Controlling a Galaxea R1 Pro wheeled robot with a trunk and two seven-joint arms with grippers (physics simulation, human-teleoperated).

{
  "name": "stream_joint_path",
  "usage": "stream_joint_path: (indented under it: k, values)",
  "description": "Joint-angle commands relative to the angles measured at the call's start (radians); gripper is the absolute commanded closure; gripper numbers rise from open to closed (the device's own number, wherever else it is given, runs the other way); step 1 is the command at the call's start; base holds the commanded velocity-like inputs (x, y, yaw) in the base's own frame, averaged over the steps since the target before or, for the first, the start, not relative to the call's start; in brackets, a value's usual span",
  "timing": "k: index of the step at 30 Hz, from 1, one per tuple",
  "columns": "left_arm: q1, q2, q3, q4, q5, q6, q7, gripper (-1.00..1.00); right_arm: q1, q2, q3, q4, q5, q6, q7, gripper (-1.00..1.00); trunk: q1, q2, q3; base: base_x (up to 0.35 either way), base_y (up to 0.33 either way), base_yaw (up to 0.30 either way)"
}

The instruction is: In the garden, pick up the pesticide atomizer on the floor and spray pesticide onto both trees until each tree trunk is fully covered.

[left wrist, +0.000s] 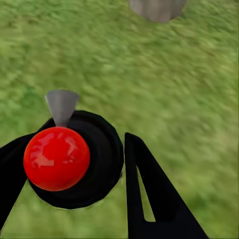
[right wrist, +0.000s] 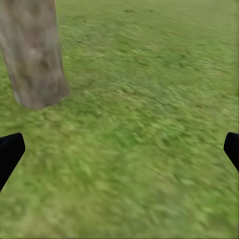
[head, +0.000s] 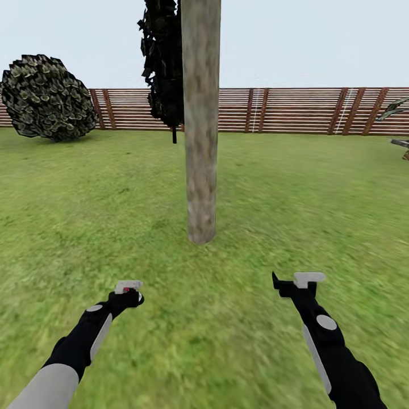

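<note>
**ATOMIZER IN LEFT GRIP, NOZZLE TOWARD TRUNK**

Left gripper [left wrist: 107, 164]: closed around the pesticide atomizer [left wrist: 74, 159], black fingers pressed to either side of its dark round body. Red ball top [left wrist: 56, 158] facing the wrist camera; grey cone nozzle [left wrist: 61, 106] projecting forward, toward the foot of the trunk at the far edge of that view. Held low and forward over the lawn, probably so the spray line meets the bark. In the head view, same gripper [head: 129, 294] at lower left, a trace of red just visible between the fingers.

Right gripper [head: 292, 284]: fingers spread wide, nothing between them; only the two black tips [right wrist: 10, 152] at the edges of its wrist view. Held out beside the trunk line, apparently idle and clear of the spray path.

Tree trunk [head: 200, 119]: pale grey-beige, mottled, rising straight ahead between the two arms, base set in the grass [head: 318, 204]. No specks of pesticide discernible on the bark or in the air; coverage judged not yet begun on this trunk.

Dark foliage [head: 163, 62]: hanging just beside the trunk's upper left, likely another tree behind it.

Round bush [head: 48, 96]: far left, by the fence [head: 295, 111]. Not a target.

Step in hand, as judged: aim taken, spraying next.
</note>
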Motion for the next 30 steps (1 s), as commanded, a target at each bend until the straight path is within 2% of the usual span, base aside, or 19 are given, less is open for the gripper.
stream_joint_path:
  k: [1, 30]
  values:
    - [0.0, 0.0, 0.0, 0.0, 0.0, 0.0, 0.0, 1.0, 0.0, 0.0, 0.0, 0.001, 0.0, 0.0, 0.0, -1.0, 0.0, 0.0, 0.0, 0.339, 0.0, 0.0]
    - [0.0, 0.0, 0.0, -0.001, 0.0, -0.001, -0.002, 1.0, 0.0, 0.006, 0.002, 0.006, 0.0, 0.0, 0.0, -1.0, 0.0, 0.0, 0.0, 0.339, 0.0, 0.0]
